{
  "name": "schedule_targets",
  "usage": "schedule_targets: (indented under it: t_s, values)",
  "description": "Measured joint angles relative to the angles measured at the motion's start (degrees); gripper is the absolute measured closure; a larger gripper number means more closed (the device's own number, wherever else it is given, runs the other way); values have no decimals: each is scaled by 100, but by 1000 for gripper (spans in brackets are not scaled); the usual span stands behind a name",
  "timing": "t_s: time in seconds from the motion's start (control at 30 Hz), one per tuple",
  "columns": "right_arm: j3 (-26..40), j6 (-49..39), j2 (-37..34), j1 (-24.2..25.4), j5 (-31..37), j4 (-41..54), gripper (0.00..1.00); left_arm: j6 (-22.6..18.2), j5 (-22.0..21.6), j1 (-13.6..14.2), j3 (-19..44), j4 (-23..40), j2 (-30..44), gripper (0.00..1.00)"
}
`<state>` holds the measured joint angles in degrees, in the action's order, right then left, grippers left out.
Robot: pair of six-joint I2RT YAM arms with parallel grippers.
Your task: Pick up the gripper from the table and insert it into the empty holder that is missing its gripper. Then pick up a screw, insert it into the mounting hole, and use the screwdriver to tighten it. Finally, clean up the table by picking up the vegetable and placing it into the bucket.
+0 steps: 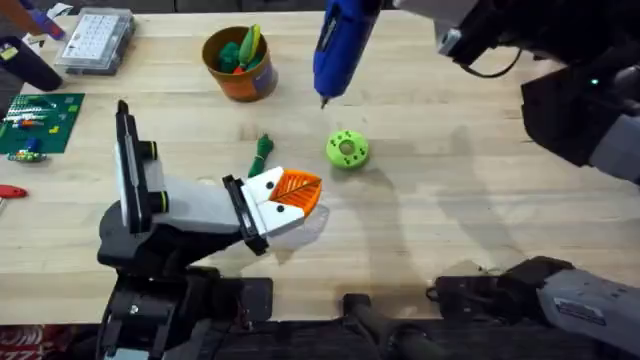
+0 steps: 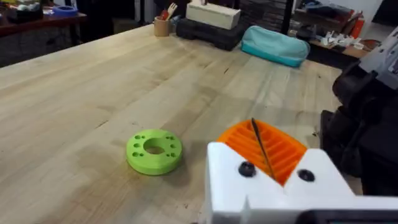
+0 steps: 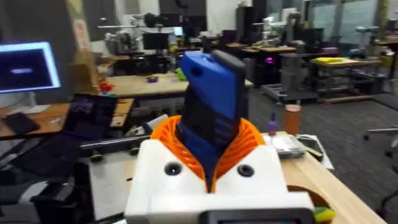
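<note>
My right gripper [image 3: 208,140] is shut on the blue screwdriver [image 1: 338,45], held tilted above the table with its silver bit pointing down between the orange bucket [image 1: 240,75] and a lime-green ring [image 1: 347,150]. The screwdriver [image 3: 211,106] stands up between the orange pads. A dark-green vegetable [image 1: 262,152] lies on the wood just beyond my left gripper [image 1: 303,190]. That gripper [image 2: 261,146] is shut, its orange pads pressed together, low over the table beside the ring [image 2: 154,150]. The gripper finger, holder and screws are in view on my left arm.
The bucket holds green and yellow toy pieces. A clear compartment box [image 1: 95,40] sits at the far left, with a green board [image 1: 40,120] below it. The right arm's dark body [image 1: 580,90] fills the upper right; its base [image 2: 367,124] stands at the lower right.
</note>
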<state>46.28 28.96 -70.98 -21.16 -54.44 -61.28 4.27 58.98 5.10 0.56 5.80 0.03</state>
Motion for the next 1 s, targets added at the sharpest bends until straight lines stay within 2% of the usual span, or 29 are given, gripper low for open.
schedule_targets:
  t_s: [0.53, 1.0]
  values:
    - [0, -25, -1, -941, -14, -69, 978, 0, 0, 0, 0, 0, 0, 996]
    - [0, -144, -2, -1464, -155, -133, 978, 0, 0, 0, 0, 0, 0, 996]
